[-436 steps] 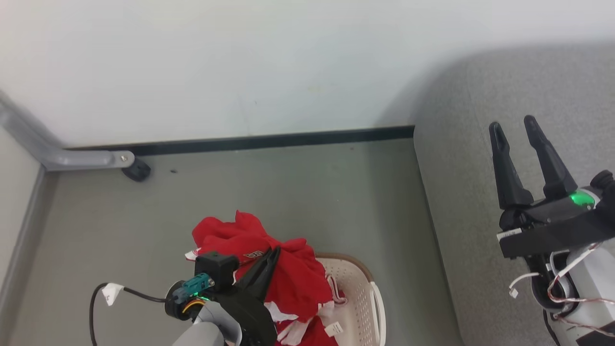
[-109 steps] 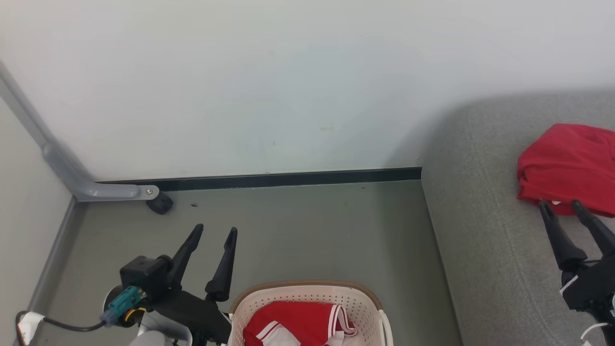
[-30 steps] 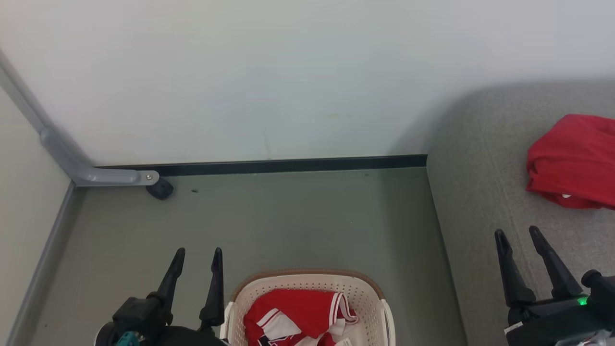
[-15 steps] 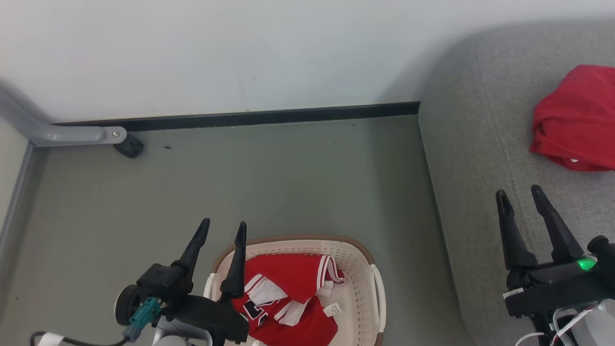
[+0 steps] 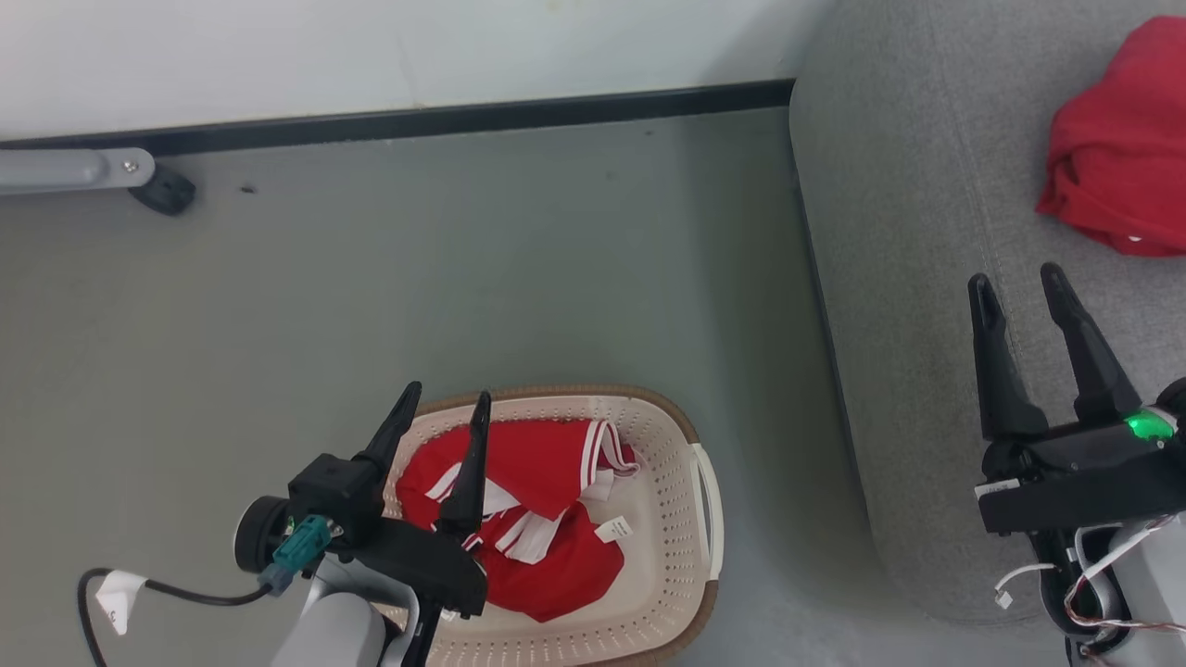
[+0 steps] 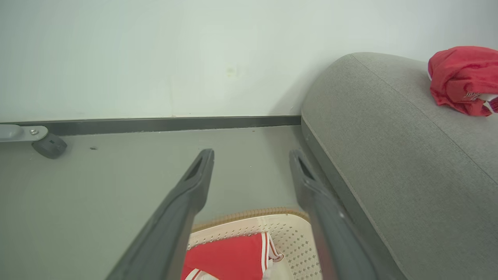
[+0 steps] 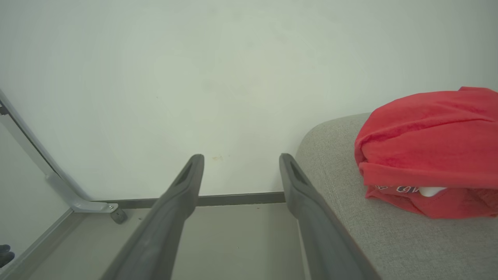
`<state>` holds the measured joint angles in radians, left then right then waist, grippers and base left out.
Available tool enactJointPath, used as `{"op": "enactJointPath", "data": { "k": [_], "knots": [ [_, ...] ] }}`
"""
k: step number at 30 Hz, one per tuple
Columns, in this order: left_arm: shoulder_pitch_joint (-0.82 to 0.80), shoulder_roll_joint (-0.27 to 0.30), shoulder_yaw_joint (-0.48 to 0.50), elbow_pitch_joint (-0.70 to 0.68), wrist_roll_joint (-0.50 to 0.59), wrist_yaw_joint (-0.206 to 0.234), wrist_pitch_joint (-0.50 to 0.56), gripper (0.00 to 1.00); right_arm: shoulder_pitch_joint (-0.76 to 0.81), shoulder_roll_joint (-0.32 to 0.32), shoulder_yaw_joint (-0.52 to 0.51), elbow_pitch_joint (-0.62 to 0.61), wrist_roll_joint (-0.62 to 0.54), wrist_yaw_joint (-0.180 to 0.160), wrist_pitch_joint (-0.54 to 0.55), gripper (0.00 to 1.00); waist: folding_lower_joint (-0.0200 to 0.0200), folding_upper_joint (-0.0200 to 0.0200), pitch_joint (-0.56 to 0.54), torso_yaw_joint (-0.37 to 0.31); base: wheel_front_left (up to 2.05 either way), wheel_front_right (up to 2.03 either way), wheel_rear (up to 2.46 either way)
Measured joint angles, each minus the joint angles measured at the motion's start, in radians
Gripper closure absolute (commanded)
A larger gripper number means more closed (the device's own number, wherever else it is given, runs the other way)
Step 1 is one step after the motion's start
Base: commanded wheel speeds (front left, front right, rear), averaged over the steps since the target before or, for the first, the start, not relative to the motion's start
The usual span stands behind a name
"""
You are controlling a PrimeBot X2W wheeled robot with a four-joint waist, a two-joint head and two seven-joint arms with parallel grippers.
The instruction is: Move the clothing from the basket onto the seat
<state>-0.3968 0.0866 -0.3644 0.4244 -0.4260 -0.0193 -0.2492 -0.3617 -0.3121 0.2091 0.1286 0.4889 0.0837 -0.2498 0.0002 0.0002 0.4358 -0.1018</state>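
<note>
basket (image 5: 672, 547) beneath spread left claw (image 5: 447, 398), floor (image 5: 463, 269) beyond

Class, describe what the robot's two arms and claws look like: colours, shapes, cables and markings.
Both the left claw and right claw have two long, tapering black fingers on a black body atop a pale forearm. The left wrist carries a teal connector and a black cable with a white tag. The right shows a green light and thin white and reddish wires.
</note>
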Motion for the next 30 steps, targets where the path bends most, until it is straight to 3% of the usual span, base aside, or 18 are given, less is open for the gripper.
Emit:
{"op": "enactJointPath", "data": {
  "k": [30],
  "knots": [
    [-0.259, -0.021, -0.036, 0.344, -0.002, -0.044, 0.101, 0.0, -0.248, -0.011, -0.016, -0.056, -0.069, 0.037, -0.007, 0.0, -0.0001, 0.0, 0.321, -0.085, 0.0, 0.0, 0.0]
  ]
}}
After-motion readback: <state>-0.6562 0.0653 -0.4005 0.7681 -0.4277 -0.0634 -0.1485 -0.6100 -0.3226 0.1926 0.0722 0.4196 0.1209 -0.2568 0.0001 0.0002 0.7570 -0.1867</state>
